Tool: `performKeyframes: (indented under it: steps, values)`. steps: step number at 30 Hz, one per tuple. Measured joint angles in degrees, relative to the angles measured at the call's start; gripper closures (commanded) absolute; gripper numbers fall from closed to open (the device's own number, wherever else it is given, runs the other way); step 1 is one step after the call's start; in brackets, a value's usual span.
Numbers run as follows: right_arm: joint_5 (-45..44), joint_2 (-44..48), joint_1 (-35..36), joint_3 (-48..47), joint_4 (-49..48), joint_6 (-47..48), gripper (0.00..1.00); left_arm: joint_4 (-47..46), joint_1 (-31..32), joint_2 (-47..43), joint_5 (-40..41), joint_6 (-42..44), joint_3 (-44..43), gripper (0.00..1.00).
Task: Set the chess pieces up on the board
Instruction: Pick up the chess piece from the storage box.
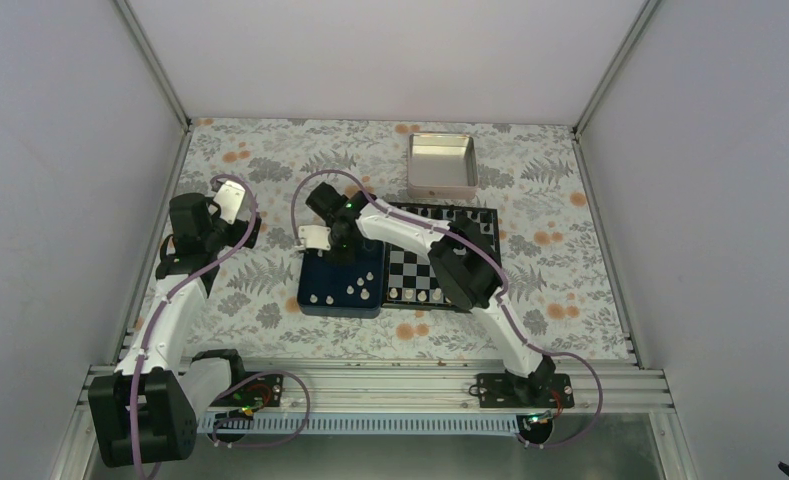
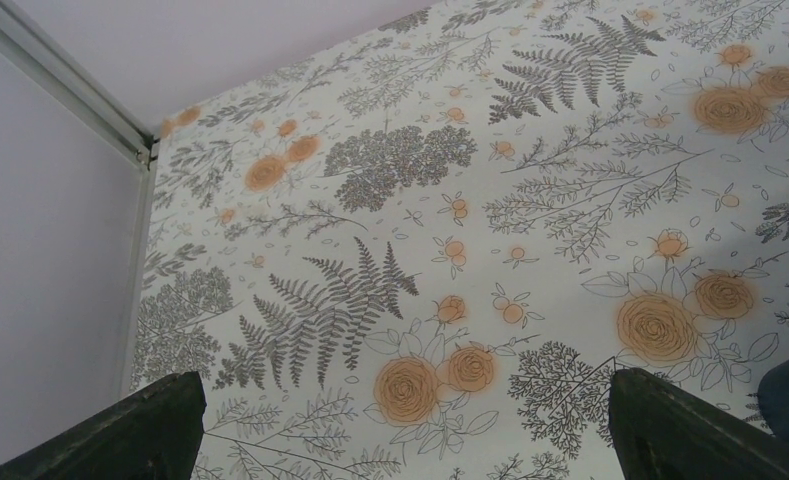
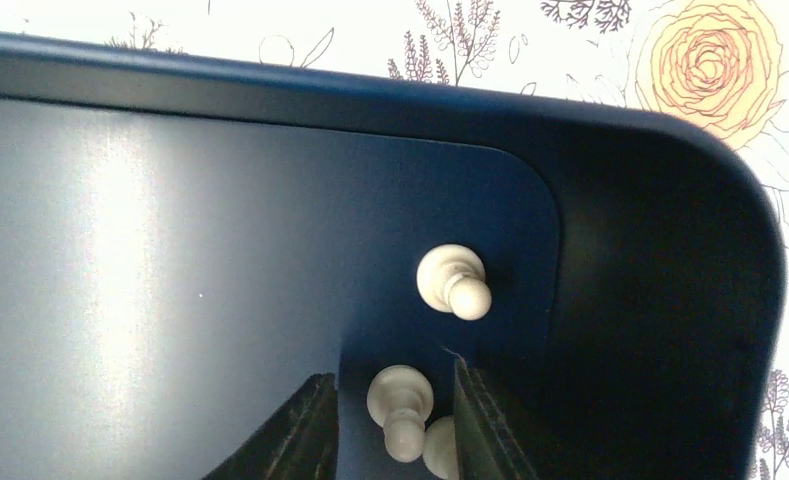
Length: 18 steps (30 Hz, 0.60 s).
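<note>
Fingers (image 3: 480, 430) of the right arm straddled a cream pawn (image 3: 400, 405) standing on the floor of the dark blue tray (image 3: 220, 230), close to its rounded corner. The right jaws stood apart around that pawn. A dark gap showed between it and the left-hand finger, the other finger stood just beside it, and no clamp on it was visible. A second pawn (image 3: 453, 282) stood upright a little further on, clear of both fingers. A third piece (image 3: 438, 447) showed at the lower edge of the wrist view, partly hidden behind the right-hand finger.

Seen from above, the right arm (image 1: 400, 228) extended leftward over the board (image 1: 405, 270) to the tray, which sat just beside the board's left edge on the floral worktop (image 1: 270, 160). More cream chess pieces (image 1: 358, 290) lay scattered in the tray's near half. A row of cream ones (image 1: 417, 295) stood along the board's near edge, and dark pieces (image 1: 460, 213) lined its far edge. A silver tin (image 1: 442, 165) sat beyond the board, near it but not touching.

The left arm (image 1: 185, 290) hung off to the left, well apart from tray and board. The left jaws were wide apart with nothing between them, only the patterned cloth below.
</note>
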<state>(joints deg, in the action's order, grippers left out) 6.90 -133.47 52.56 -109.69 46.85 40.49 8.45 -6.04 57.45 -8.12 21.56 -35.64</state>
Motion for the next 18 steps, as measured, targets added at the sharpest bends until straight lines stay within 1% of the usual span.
performKeyframes:
  steps: [3,6,12,18]
  values:
    - [0.0,0.0,0.0,0.4,-0.2,0.0,0.84,0.0,-0.1,0.0,-0.1,0.0,0.0,0.00]
    - [0.0,0.0,0.0,0.8,-0.1,0.1,0.91,0.0,-0.2,0.0,-0.1,0.0,0.0,0.00]
    - [0.2,0.7,0.0,1.4,0.2,0.0,0.95,0.0,-0.2,0.0,-0.1,0.0,0.0,0.00]
    - [1.6,5.4,-0.1,5.6,2.0,-0.3,0.96,0.0,-0.2,0.0,-0.2,0.0,0.0,0.00]
